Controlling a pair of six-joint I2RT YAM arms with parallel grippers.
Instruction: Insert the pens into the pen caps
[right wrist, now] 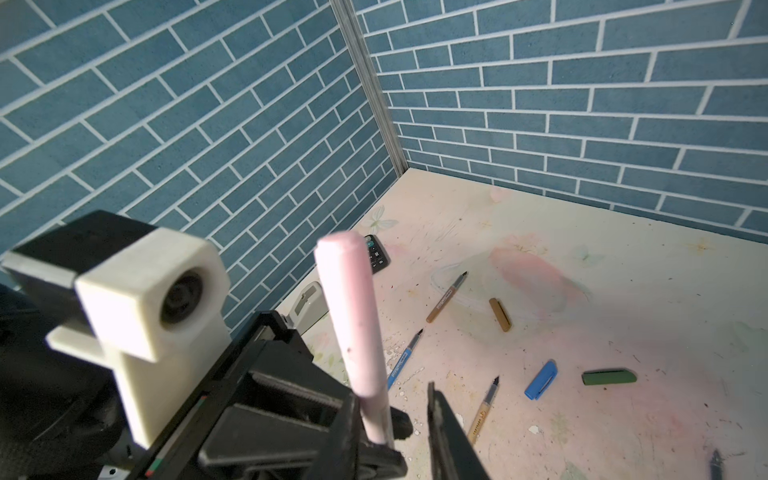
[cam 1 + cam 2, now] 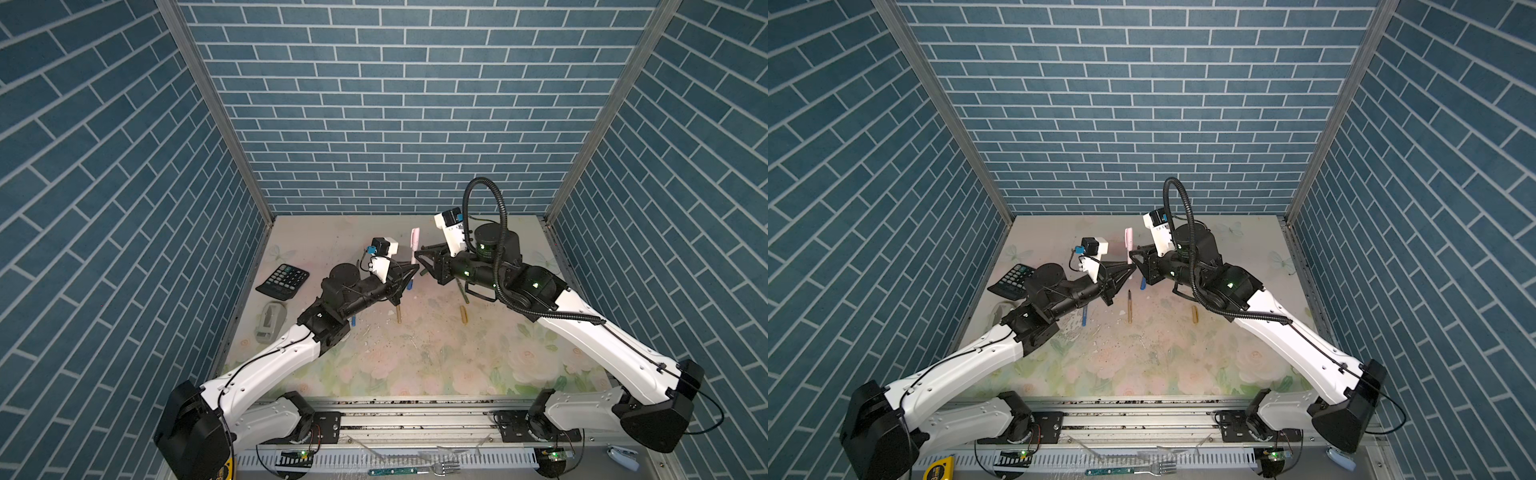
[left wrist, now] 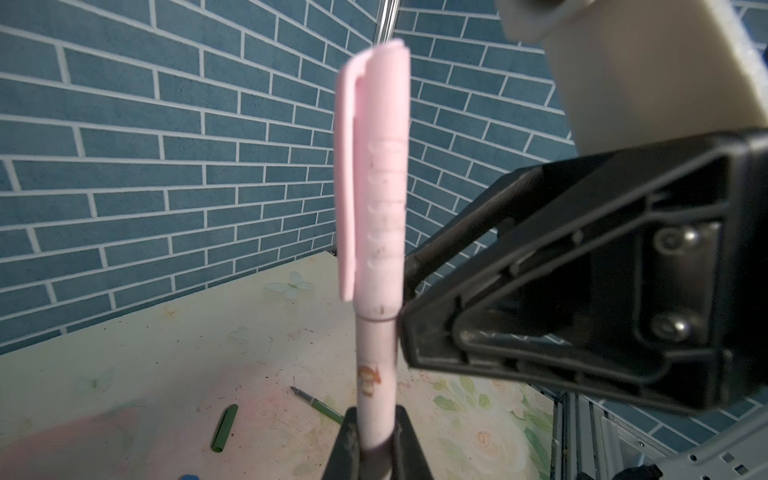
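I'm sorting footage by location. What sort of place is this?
Most likely a robot test booth, not a real room: blue brick-print wall panels box in a floral-printed tabletop, and two white-and-black robot arms are mounted on a grooved metal rail along its front edge.

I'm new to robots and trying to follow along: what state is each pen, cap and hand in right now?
pink pen: capped, held upright
left hand: shut on pink pen
right hand: open, empty, beside pink pen
blue pen: uncapped, lying flat
blue cap: loose
green pen: uncapped, lying flat
green cap: loose
gold pens: both uncapped
gold cap: loose
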